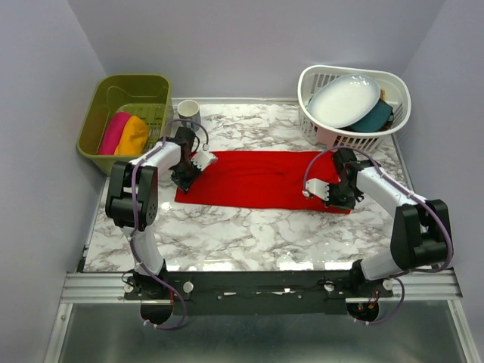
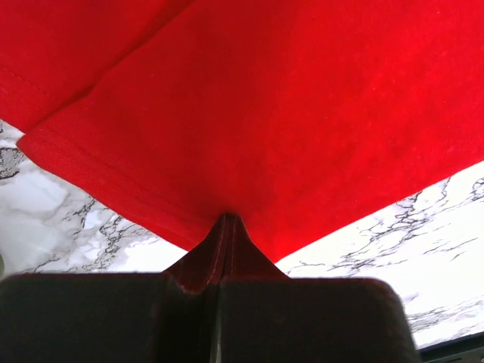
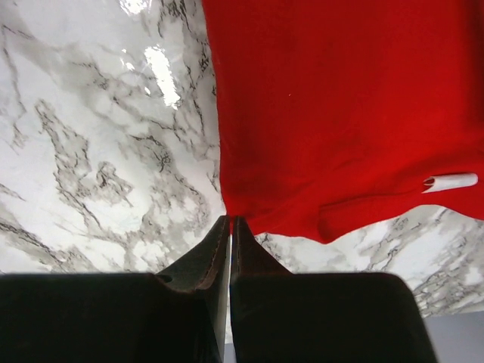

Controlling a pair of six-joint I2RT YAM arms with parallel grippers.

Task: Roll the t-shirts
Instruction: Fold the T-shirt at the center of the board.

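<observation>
A bright red t-shirt [image 1: 265, 178] lies folded into a long flat strip across the marble table [image 1: 249, 234]. My left gripper [image 1: 185, 175] is at its left end. In the left wrist view the jaws are pressed together on the shirt's near corner [image 2: 227, 221], with red cloth [image 2: 265, 113] spreading out beyond. My right gripper [image 1: 336, 198] is at the strip's front right corner. Its jaws are closed to a thin slit on that corner [image 3: 231, 219] of the red cloth [image 3: 340, 113]. A pink t-shirt [image 1: 113, 132] and an orange t-shirt [image 1: 134, 134] lie rolled in the green bin [image 1: 102, 102].
A white mug [image 1: 189, 113] stands just behind the left gripper. At the back right, a white laundry basket [image 1: 393, 83] holds a white dish [image 1: 344, 100] and a teal dish [image 1: 374, 117]. A white tag [image 3: 450, 181] shows on the shirt's edge.
</observation>
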